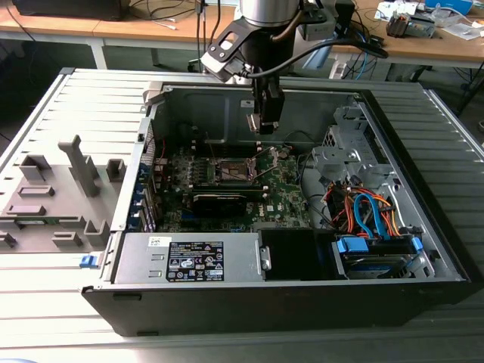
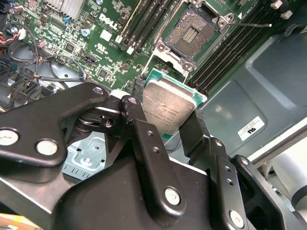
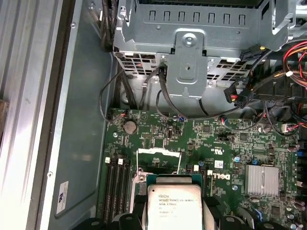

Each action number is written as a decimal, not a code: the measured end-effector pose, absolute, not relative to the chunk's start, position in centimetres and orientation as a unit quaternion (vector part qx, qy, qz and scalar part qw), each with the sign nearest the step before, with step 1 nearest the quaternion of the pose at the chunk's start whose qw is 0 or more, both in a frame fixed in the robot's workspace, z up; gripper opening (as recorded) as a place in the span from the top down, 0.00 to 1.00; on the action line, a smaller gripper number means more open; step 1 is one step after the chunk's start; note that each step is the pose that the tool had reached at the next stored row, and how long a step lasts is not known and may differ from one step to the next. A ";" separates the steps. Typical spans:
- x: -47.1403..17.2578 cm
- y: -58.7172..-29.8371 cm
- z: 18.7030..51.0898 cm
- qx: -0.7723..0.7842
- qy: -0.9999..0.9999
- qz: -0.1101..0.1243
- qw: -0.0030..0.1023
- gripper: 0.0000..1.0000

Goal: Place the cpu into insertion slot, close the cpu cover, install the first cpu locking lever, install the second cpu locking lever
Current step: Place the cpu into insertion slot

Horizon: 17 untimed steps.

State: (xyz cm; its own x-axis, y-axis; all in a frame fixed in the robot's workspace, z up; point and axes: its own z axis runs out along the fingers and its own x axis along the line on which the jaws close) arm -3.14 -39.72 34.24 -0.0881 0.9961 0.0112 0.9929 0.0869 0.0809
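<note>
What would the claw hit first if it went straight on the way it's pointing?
Probably the open socket on the green board, straight beyond the chip that the claw holds; depth is unclear, so maybe its metal rim.

cpu [image 2: 168, 106] gripped by opposite edges in tool [image 2: 163, 115]; insertion slot [image 2: 192, 32] uncovered on green board [image 2: 72, 43], apart from cpu.
</note>
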 end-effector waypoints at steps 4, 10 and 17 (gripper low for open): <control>-3.1 -39.7 34.2 0.686 0.727 0.033 0.024 0.45; -3.1 -39.7 34.2 0.689 0.724 0.033 0.024 0.45; -3.1 -39.7 34.2 0.693 0.720 0.033 0.024 0.45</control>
State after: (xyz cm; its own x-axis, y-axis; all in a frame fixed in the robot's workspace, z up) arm -3.14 -39.72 34.23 -0.0384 0.9992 0.0111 0.9960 0.0374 0.0809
